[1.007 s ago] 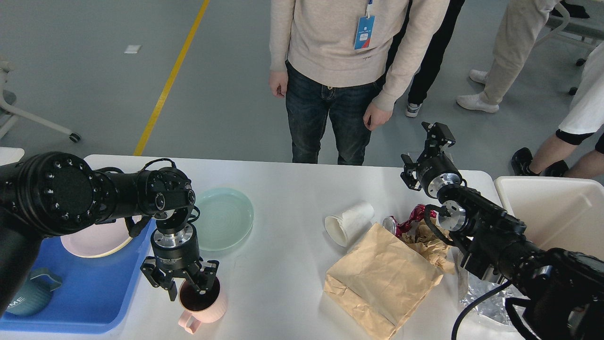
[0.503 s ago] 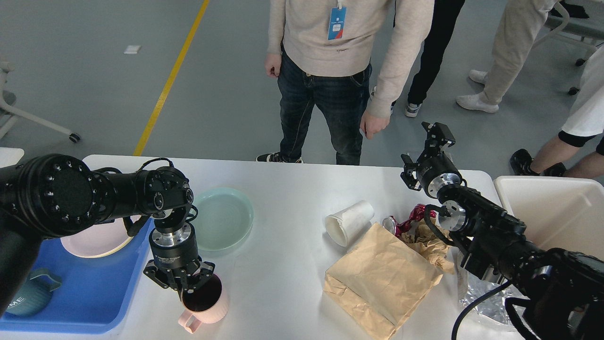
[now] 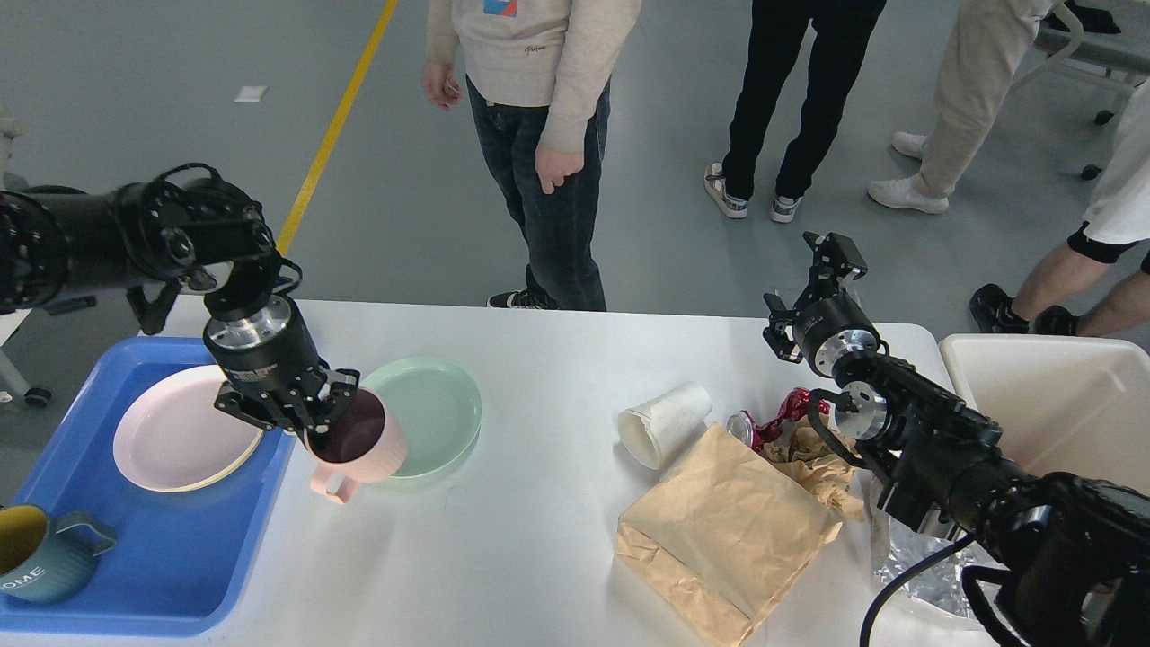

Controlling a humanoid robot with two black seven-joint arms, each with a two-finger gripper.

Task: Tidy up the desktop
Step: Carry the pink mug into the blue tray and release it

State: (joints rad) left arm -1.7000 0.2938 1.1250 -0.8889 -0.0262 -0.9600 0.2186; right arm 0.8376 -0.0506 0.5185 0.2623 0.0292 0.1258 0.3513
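The white desktop (image 3: 539, 503) fills the lower view. My left gripper (image 3: 310, 420) is shut on the rim of a pink mug (image 3: 364, 445) and holds it in the air, tilted, over the table between the tray and a mint green plate (image 3: 431, 409). My right gripper (image 3: 835, 256) is raised past the table's far right edge; its fingers are wide open. A white paper cup (image 3: 665, 422) lies on its side mid-table, next to a brown paper bag (image 3: 728, 530) and a crushed red can (image 3: 773, 418).
A blue tray (image 3: 171, 548) at the left holds a pink plate (image 3: 180, 440) and a teal mug (image 3: 40, 562). An off-white bin (image 3: 1051, 404) stands at the right edge. Crumpled foil (image 3: 916, 575) lies by my right arm. People stand beyond the table.
My left gripper has lifted the pink mug off the table and carried it up and to the left, toward the tray. The person in the beige sweater walked left. The right arm stayed still.
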